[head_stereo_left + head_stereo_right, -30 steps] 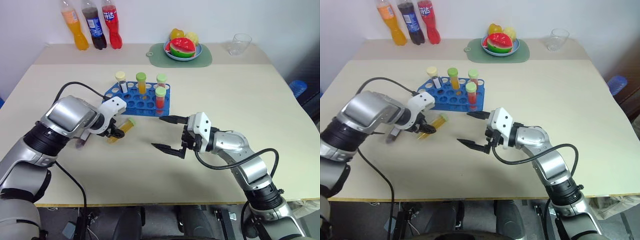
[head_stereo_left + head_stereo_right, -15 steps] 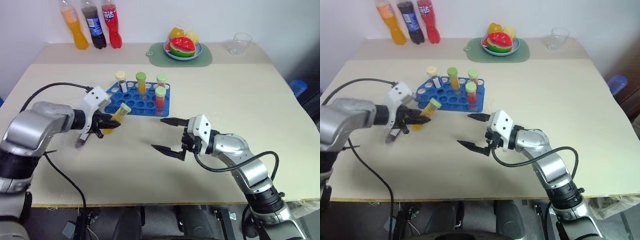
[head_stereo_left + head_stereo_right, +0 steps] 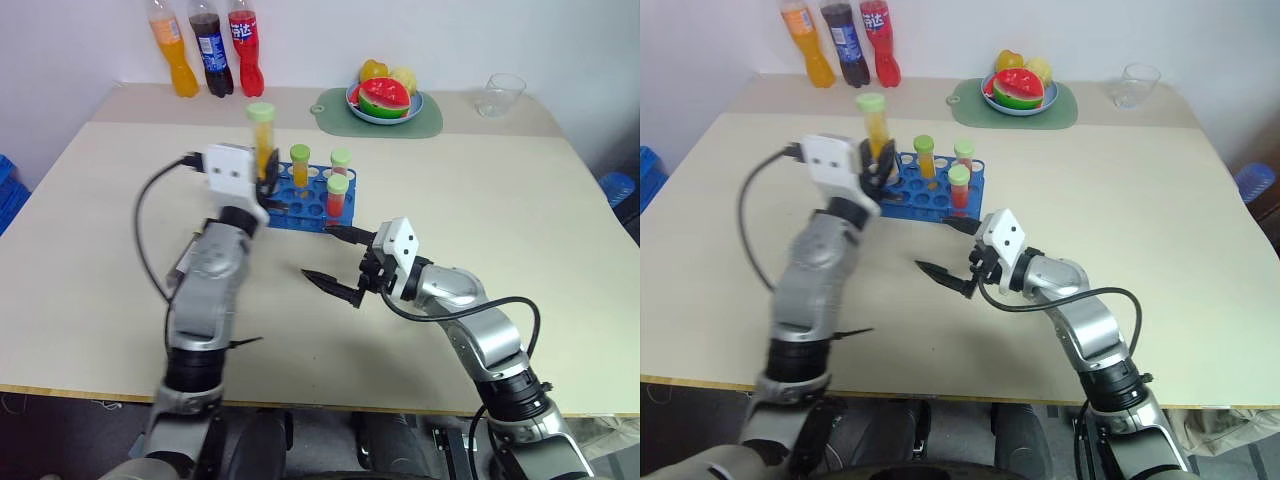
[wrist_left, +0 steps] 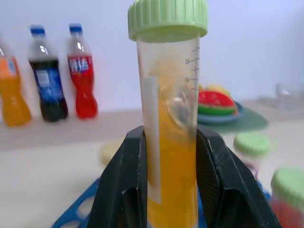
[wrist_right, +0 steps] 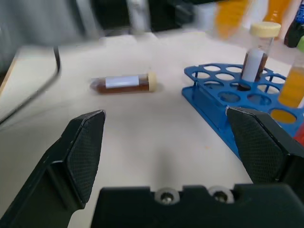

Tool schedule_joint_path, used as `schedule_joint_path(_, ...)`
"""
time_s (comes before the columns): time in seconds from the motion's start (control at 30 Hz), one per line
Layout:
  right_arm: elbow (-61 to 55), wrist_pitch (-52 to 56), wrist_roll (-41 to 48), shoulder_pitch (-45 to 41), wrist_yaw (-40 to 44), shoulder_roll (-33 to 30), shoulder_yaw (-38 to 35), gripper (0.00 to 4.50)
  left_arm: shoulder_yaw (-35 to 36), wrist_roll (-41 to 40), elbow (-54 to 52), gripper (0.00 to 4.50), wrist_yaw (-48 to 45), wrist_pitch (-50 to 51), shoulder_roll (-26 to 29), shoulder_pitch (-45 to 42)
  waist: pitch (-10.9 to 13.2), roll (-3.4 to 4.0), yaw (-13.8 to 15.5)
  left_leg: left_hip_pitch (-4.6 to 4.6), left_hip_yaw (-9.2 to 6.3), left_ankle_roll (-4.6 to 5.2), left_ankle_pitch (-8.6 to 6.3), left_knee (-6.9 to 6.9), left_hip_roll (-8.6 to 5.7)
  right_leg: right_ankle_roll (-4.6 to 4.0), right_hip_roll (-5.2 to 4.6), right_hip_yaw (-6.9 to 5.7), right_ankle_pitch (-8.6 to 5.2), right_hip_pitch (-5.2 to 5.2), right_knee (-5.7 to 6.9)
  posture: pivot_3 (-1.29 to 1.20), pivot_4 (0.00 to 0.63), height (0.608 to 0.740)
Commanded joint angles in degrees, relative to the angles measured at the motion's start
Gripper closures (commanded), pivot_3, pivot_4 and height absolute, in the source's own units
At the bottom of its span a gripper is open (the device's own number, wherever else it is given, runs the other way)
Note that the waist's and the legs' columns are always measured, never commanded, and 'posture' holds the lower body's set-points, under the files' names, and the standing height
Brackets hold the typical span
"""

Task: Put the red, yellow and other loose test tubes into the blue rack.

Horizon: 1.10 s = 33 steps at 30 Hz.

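Note:
My left gripper (image 3: 264, 183) is shut on a yellow test tube (image 3: 262, 140) with a pale green cap. It holds the tube upright above the left end of the blue rack (image 3: 305, 208). The rack holds a yellow tube (image 3: 299, 166), two red tubes (image 3: 337, 196) and a cream-capped dark tube (image 5: 258, 53). A dark brown labelled tube (image 5: 124, 82) lies loose on the table to the left of the rack. My right gripper (image 3: 325, 255) hovers open just in front of the rack, with nothing between its fingers.
Three soda bottles (image 3: 210, 55) stand at the back left. A fruit plate (image 3: 384, 100) rests on a green mat at the back middle, and a clear cup (image 3: 500, 95) stands at the back right. A black cable (image 3: 150, 230) loops off my left arm.
My left arm has swung up and to the right, carrying the yellow tube from low beside the rack to upright above its left end. The right gripper stays open in place. The camera has shifted.

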Motion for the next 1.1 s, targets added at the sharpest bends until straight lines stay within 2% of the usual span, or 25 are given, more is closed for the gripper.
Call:
schedule_joint_path(0.03,-2.28,0.46,-0.2,0.19,-1.44,-0.13,-0.82,0.0,-0.41,3.75,7.27,3.71,1.61,-9.39,-0.38,-1.91,0.0,0.0,-0.42,0.0,0.02,0.0,0.0,-0.01,0.0,0.0,0.0,0.01,0.0,-0.02,0.0,0.0,0.15,0.734)
schedule_joint_path(0.23,-2.83,0.72,-1.18,1.21,-3.76,-0.58,-1.47,0.0,-0.68,3.62,15.34,3.71,-0.4,-13.93,-1.05,-2.96,0.0,0.01,-1.07,0.01,0.01,0.01,0.0,-0.02,0.02,0.0,0.02,0.0,0.0,-0.03,0.04,0.0,0.15,0.734)
schedule_joint_path(0.5,-4.38,1.54,-0.86,2.52,-5.22,-0.71,-1.98,0.0,-1.31,5.4,20.55,3.71,-0.81,-13.21,-1.32,-4.05,0.0,0.01,-1.25,0.01,-0.01,0.01,0.0,-0.02,0.01,0.0,0.02,0.0,0.0,-0.03,0.05,0.0,0.15,0.734)
schedule_joint_path(0.77,-4.55,1.78,-0.55,2.73,-5.14,-0.87,-2.08,0.0,-0.64,6.41,25.93,3.71,-0.14,-17.03,-1.6,-5.51,0.0,0.01,-1.21,0.02,-0.01,0.01,0.0,-0.02,0.01,0.0,0.03,0.0,0.0,-0.03,0.06,0.0,0.15,0.734)
schedule_joint_path(1.1,-4.86,2.09,-0.41,3.04,-5.25,-0.92,-2.25,0.0,0.01,6.63,26.32,3.71,-0.17,-19.55,-1.9,-3.46,0.0,0.01,-1.25,0.02,-0.01,0.01,0.0,-0.02,0.01,0.0,0.03,0.0,0.0,-0.01,0.06,0.0,0.15,0.734)
